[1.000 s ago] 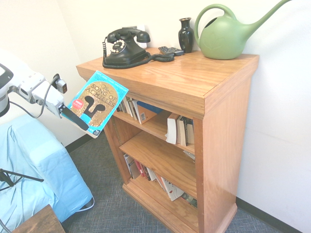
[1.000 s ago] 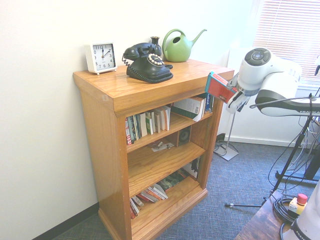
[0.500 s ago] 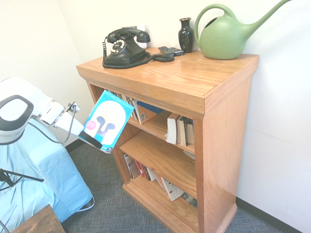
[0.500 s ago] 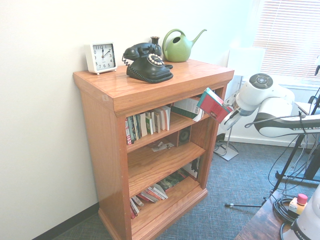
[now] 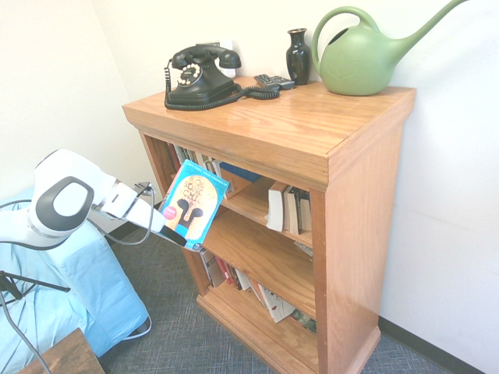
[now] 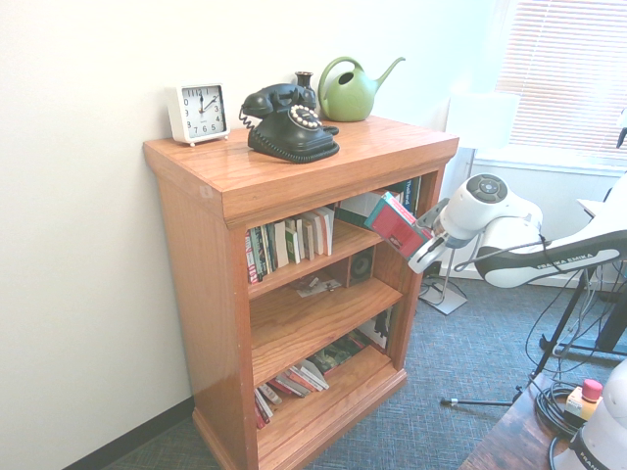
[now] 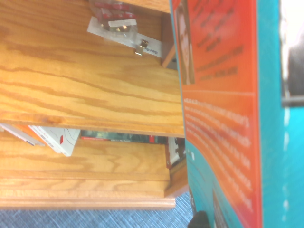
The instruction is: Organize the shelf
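Honey-brown wood makes up the one shelf you are working on: a waist-high bookcase with a thick overhanging top, three tiers and a plinth base, standing against the white wall.

On its top you have one black rotary telephone with a coiled cord, one small dark vase, one green plastic watering can and a small dark flat item beside the vase that you cannot identify. The second exterior view adds one white square clock at the far corner of the top.

Your single white arm reaches in at the open front of the bookcase. Its hand is clenched on one turquoise paperback book with a gold and black cover design; the back cover shows red-orange in the second exterior view and in the wrist view. The paperback is held tilted, in front of the upper tier near the bookcase's side panel, clear of the boards.

The upper tier carries a row of upright books and a few more leaning ones. The middle tier is mostly bare board, with a few small flat things lying on it. The bottom tier has several books lying slumped; the exact count is not readable.
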Available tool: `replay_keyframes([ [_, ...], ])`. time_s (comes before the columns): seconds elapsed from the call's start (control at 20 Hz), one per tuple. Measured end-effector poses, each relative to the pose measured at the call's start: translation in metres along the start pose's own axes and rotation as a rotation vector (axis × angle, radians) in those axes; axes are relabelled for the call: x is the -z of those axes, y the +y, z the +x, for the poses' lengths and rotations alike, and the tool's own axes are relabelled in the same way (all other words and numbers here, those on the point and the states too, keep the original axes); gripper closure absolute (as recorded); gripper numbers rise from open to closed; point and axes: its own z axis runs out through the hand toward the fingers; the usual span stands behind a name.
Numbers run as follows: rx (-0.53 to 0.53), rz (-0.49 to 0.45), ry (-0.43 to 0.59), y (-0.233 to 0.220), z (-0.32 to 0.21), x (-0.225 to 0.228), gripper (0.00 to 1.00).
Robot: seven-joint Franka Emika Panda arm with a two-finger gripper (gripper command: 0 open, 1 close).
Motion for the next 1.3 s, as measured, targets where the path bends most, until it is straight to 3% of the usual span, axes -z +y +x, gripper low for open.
replay_keyframes([
  [0.45, 0.013, 0.040, -0.025, -0.020, 0.007, -0.046, 1.00],
  [0.9, -0.006, 0.152, -0.143, -0.065, 0.024, -0.043, 1.00],
  [1.3, -0.047, 0.206, -0.205, -0.071, 0.048, -0.039, 1.00],
])
